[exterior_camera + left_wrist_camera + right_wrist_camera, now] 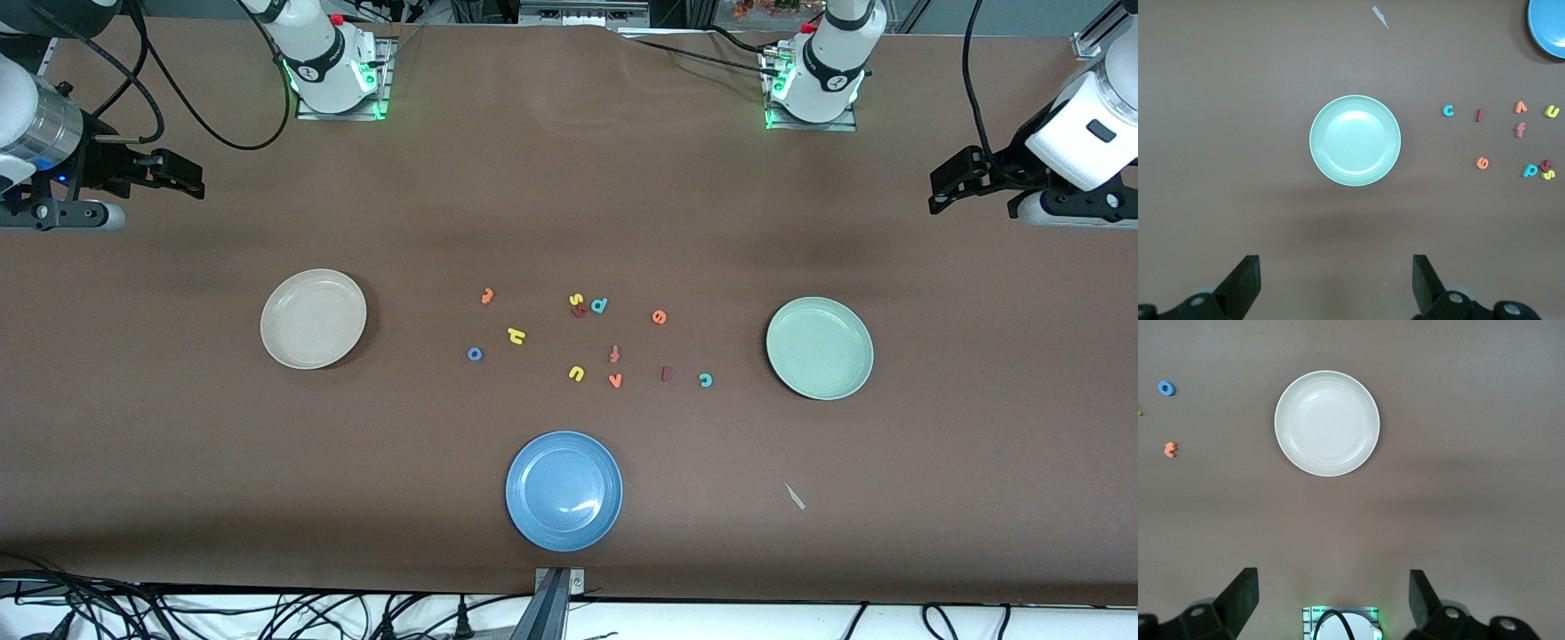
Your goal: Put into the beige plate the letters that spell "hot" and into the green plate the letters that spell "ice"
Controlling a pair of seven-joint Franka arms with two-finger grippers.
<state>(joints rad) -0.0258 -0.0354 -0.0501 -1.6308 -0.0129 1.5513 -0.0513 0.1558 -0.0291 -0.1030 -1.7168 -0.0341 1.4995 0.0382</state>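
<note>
The beige plate lies toward the right arm's end and the green plate toward the left arm's end, both holding nothing. Between them lie the yellow h, blue o and orange hooked t. Closer to the green plate are the dark red i, teal c and orange e. My right gripper hangs open, high over its table end. My left gripper hangs open over the other end.
A blue plate sits nearest the front camera. Among the letters lie a yellow u, orange v, salmon cross-shaped letter, teal d and a yellow s touching a dark red letter. A white scrap lies near the green plate.
</note>
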